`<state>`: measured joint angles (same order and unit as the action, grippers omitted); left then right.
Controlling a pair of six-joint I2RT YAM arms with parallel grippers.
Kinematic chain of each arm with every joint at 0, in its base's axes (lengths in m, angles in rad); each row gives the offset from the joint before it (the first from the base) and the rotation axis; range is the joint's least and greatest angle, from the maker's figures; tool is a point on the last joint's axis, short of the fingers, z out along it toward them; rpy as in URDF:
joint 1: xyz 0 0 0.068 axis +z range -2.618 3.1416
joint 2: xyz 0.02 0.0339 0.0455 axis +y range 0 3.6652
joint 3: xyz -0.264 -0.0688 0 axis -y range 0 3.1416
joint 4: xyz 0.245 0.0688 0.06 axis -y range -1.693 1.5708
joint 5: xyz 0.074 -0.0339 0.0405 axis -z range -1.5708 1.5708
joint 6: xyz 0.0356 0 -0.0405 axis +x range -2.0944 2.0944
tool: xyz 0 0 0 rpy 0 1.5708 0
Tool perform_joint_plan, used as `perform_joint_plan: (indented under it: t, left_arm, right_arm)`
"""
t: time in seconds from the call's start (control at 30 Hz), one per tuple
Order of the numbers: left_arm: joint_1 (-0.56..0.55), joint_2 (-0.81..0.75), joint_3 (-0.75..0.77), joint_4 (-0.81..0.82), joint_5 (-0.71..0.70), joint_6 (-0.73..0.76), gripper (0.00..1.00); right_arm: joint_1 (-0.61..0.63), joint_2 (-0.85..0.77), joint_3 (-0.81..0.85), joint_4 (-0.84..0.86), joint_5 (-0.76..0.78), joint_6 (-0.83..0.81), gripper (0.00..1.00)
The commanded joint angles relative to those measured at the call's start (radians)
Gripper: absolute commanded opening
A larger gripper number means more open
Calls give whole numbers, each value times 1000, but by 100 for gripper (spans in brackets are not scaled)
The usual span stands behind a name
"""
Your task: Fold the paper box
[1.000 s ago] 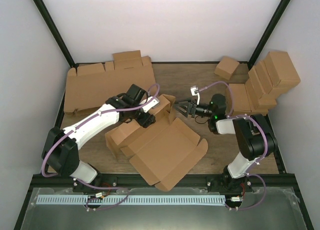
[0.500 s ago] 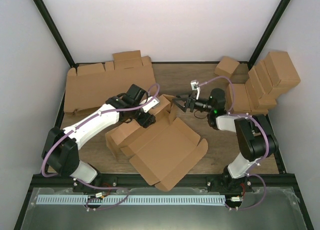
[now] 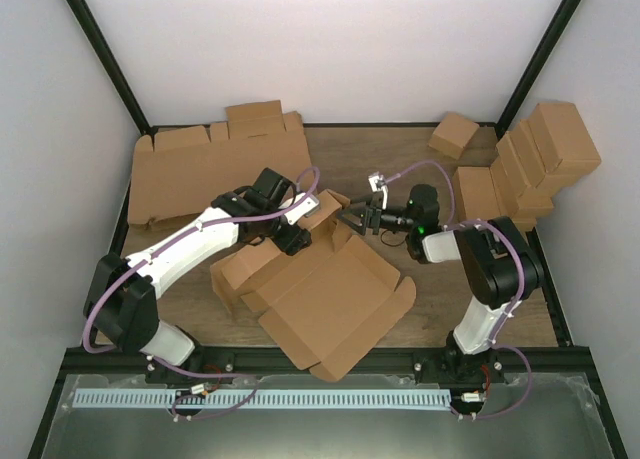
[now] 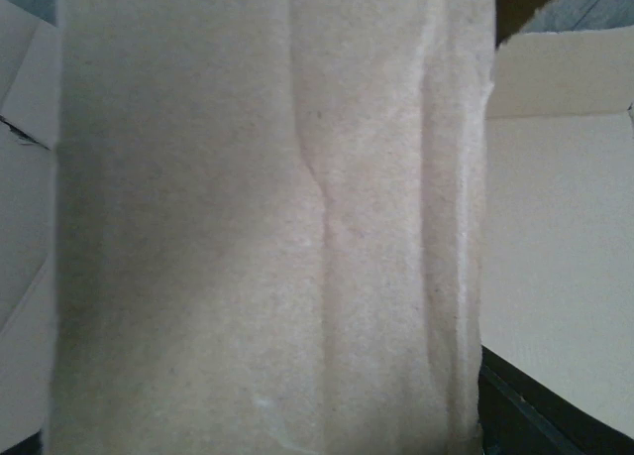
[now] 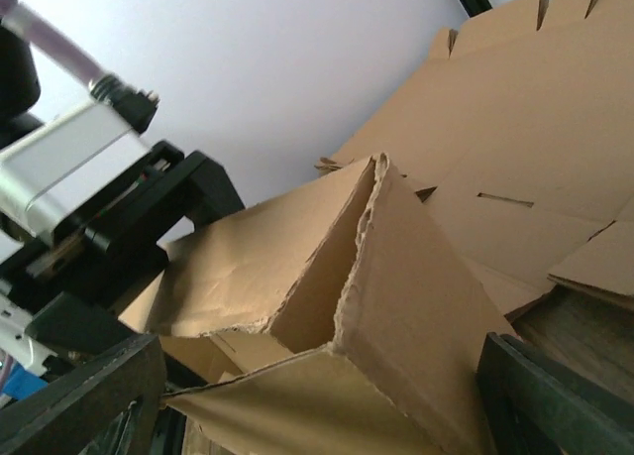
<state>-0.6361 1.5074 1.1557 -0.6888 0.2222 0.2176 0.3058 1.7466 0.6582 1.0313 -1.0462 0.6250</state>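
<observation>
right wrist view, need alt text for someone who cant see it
A raised, folded corner of the brown paper box fills the centre, sitting between the two dark fingers of the open right gripper. The black and white end of the left arm is close beside the box on the left, with flat cardboard blanks and a pale wall behind.

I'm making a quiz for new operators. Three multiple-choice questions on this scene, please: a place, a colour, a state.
1. Where on the table is the pile of flat cardboard sheets? A front right; B back left; C centre.
2. What colour are the robot's cables? A green; B orange; C purple.
3. How does the right gripper stand? A open; B shut; C out of view.
Answers: B, it lies in the far left corner; C, they show purple in the wrist view; A, its fingers stand wide apart with a corner of the box between them.
</observation>
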Motion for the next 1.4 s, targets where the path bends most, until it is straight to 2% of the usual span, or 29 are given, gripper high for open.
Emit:
perform_joint_plan:
  t: [0.0, 0.27, 0.67, 0.87, 1.07, 1.37]
  left_arm:
    - [-8, 14, -19, -4, 27, 14, 69]
    - [-8, 14, -21, -2, 32, 15, 69]
    - [-7, 7, 1, -8, 58, -5, 68]
    - [-5, -12, 10, 3, 133, -18, 69]
    - [2, -12, 16, 3, 162, -24, 69]
    - [5, -23, 28, 2, 193, -25, 69]
  right_arm:
    - [17, -56, -48, 38, -12, -69, 88]
    - [63, -77, -77, -62, 31, -213, 80]
    - [98, -132, -117, -151, 119, -326, 85]
    - [104, -115, -117, -156, 120, -335, 84]
    - [124, -122, -119, -194, 150, -364, 84]
    - [125, -117, -157, -163, 172, -347, 85]
